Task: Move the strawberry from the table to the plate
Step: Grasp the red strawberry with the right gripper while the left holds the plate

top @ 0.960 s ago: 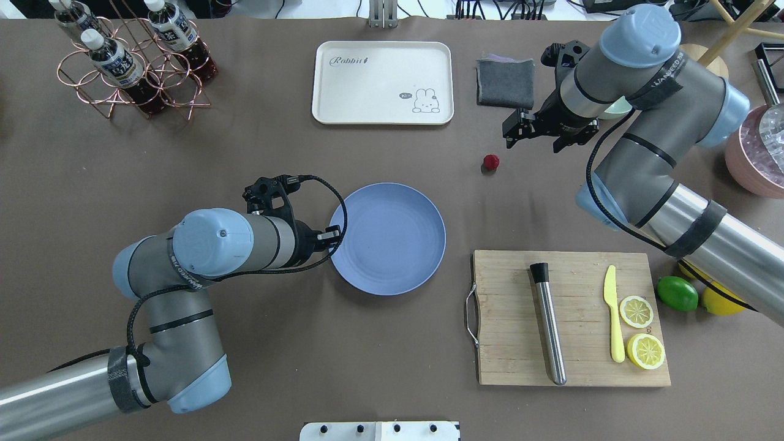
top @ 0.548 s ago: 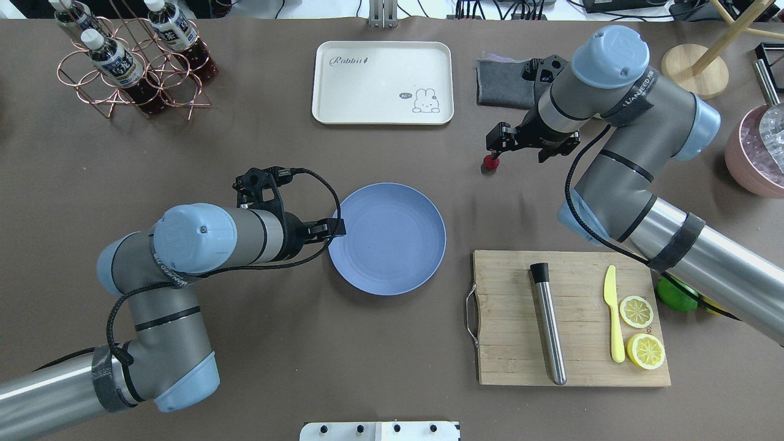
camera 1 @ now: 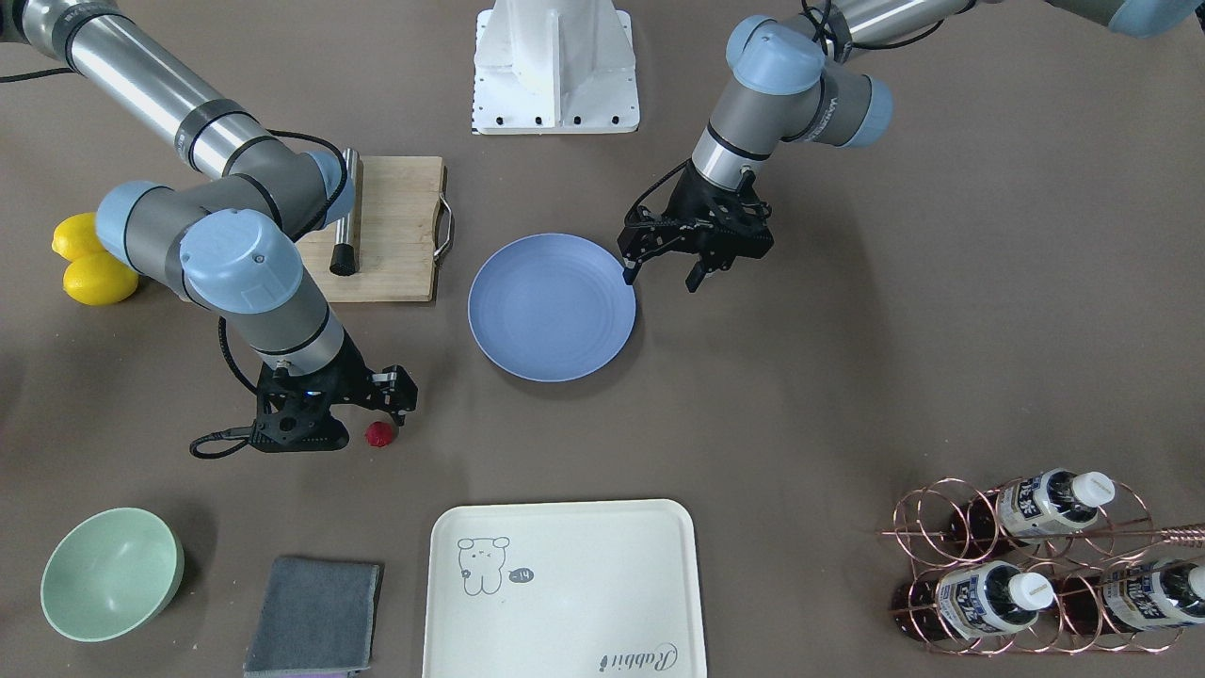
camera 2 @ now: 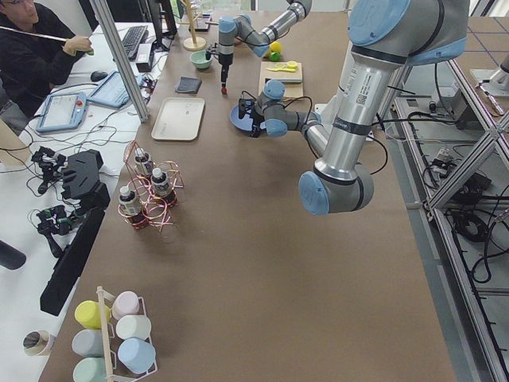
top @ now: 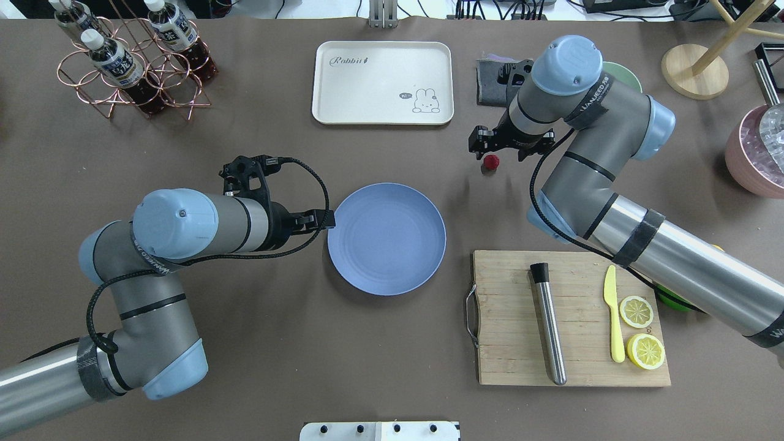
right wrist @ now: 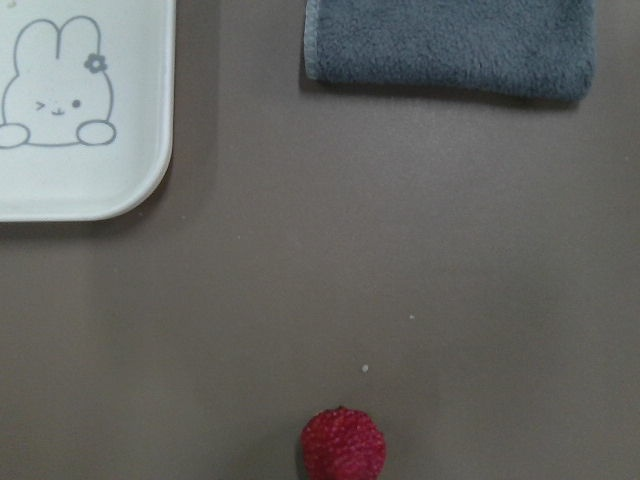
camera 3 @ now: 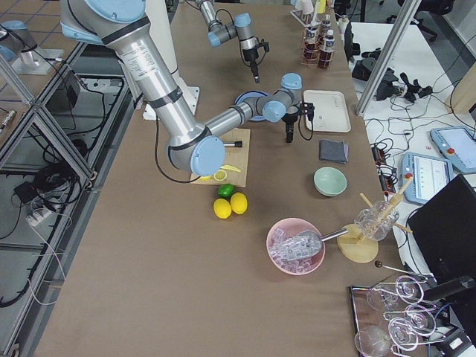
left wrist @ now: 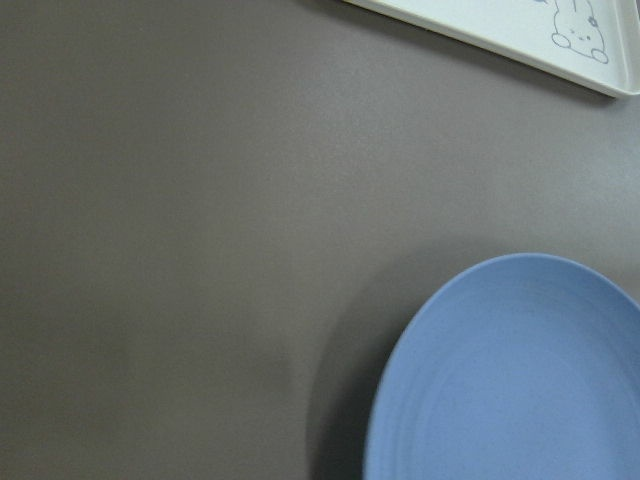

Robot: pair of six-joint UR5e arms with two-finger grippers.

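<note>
The small dark red strawberry (top: 490, 162) lies on the brown table (top: 245, 343), between the cream tray and the cutting board. My right gripper (top: 501, 146) hovers over it, open, with nothing between its fingers. The right wrist view has the strawberry (right wrist: 343, 445) at its bottom edge, and the front view shows the strawberry (camera 1: 379, 433) just beside the right gripper (camera 1: 337, 407). The periwinkle-blue plate (top: 386, 239) sits mid-table with nothing on it. My left gripper (top: 324, 218) is open beside the plate's left rim; the front view shows the left gripper (camera 1: 661, 276) with its fingers apart.
A cream tray (top: 383, 82) and grey cloth (top: 493, 82) lie at the far side. The cutting board (top: 569, 318) holds a metal rod, yellow knife and lemon slices. There are also a bottle rack (top: 131, 61), a mint bowl (camera 1: 111, 573), lemons (camera 1: 89, 264) and a pink ice bowl (top: 756, 153).
My right arm has swung left, bringing its gripper from beside the cloth to over the strawberry. My left arm has drawn back left, its gripper now off the plate's rim.
</note>
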